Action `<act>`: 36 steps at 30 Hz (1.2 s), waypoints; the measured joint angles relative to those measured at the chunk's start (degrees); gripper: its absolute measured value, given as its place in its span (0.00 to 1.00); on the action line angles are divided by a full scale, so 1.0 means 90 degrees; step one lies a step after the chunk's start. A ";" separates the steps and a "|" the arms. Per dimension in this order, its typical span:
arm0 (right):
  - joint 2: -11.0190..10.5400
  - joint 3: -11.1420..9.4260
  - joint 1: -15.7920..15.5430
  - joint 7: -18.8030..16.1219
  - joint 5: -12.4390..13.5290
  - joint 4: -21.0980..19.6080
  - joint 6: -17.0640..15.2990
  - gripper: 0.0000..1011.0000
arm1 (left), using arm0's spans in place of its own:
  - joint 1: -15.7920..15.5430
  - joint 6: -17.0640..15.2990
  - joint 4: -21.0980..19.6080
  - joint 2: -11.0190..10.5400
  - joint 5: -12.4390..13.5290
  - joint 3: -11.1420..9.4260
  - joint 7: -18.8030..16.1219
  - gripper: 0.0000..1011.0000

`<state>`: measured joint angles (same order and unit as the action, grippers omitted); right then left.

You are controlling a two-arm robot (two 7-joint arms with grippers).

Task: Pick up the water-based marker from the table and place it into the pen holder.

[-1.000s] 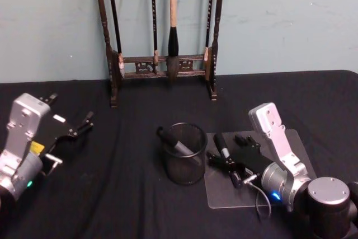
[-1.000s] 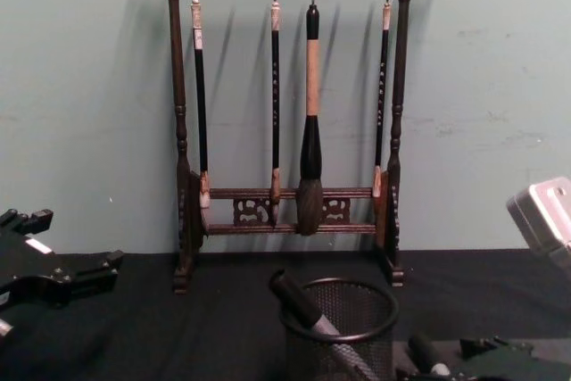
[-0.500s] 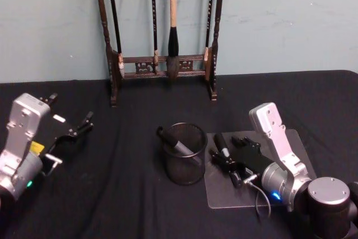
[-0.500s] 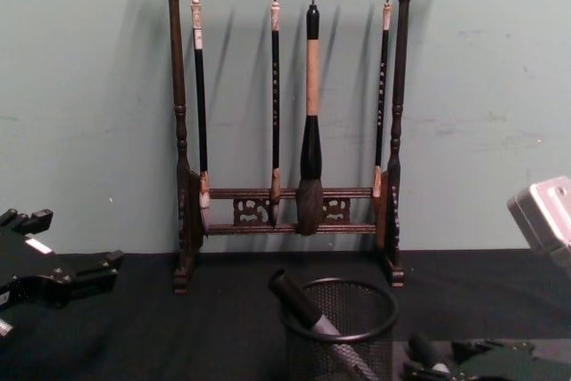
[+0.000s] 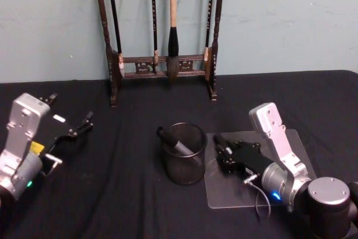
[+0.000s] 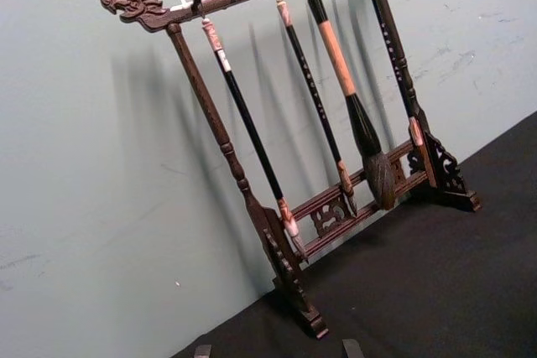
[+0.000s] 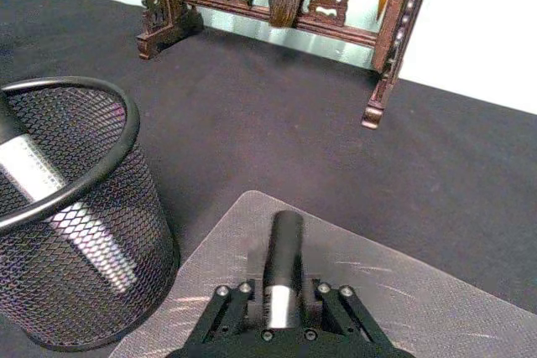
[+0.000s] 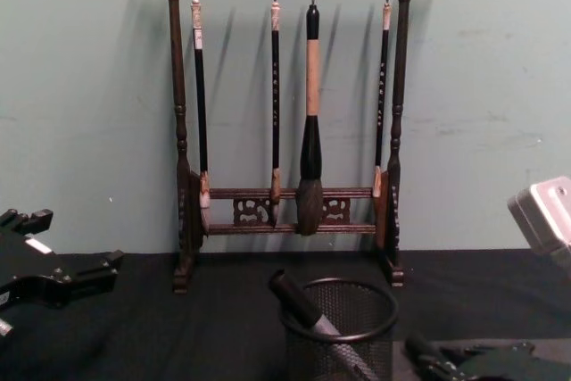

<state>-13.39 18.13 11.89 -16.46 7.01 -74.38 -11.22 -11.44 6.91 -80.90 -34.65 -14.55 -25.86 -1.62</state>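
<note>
A black water-based marker (image 7: 284, 245) with a silver band lies on a clear mat (image 5: 291, 144), just right of the pen holder. My right gripper (image 5: 224, 153) is closing on the marker, its fingers on both sides of the barrel, low over the mat. The pen holder (image 5: 183, 155) is a round black wire-mesh cup (image 7: 71, 207) at the table's middle. Another marker (image 5: 174, 143) leans inside it, cap sticking out above the rim (image 8: 294, 296). My left gripper (image 5: 71, 122) rests open far to the left, apart from everything.
A tall dark wooden brush rack (image 5: 162, 62) with several hanging brushes stands at the table's back against the wall. Black cloth covers the table (image 5: 123, 194). Open room lies between the holder and the left arm.
The right gripper's fingers, spread on either side of the marker before, are now closing on it. The left arm and the pen holder have not moved.
</note>
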 joint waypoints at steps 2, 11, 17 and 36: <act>0.0000 0.0000 0.0000 0.0000 0.0000 0.0000 0.0000 0.25 | 0.0000 0.0000 0.0000 0.0000 0.0000 0.0000 0.0000 1.00; 0.0000 0.0000 0.0000 -0.0001 0.0003 0.0000 0.0005 0.24 | 0.0000 0.0000 0.0000 0.0000 0.0000 0.0000 0.0000 1.00; 0.0004 -0.0018 -0.0011 -0.0011 0.0003 0.0007 0.0210 0.24 | 0.0000 0.0000 0.0000 0.0000 0.0000 0.0000 0.0000 1.00; 0.0044 -0.0274 -0.0041 -0.0379 0.0606 -0.0104 0.1519 0.24 | 0.0001 0.0000 0.0000 0.0000 0.0000 0.0000 0.0000 1.00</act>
<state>-12.99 15.66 11.52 -19.88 12.47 -75.32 2.44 -11.43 6.91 -80.90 -34.64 -14.55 -25.86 -1.62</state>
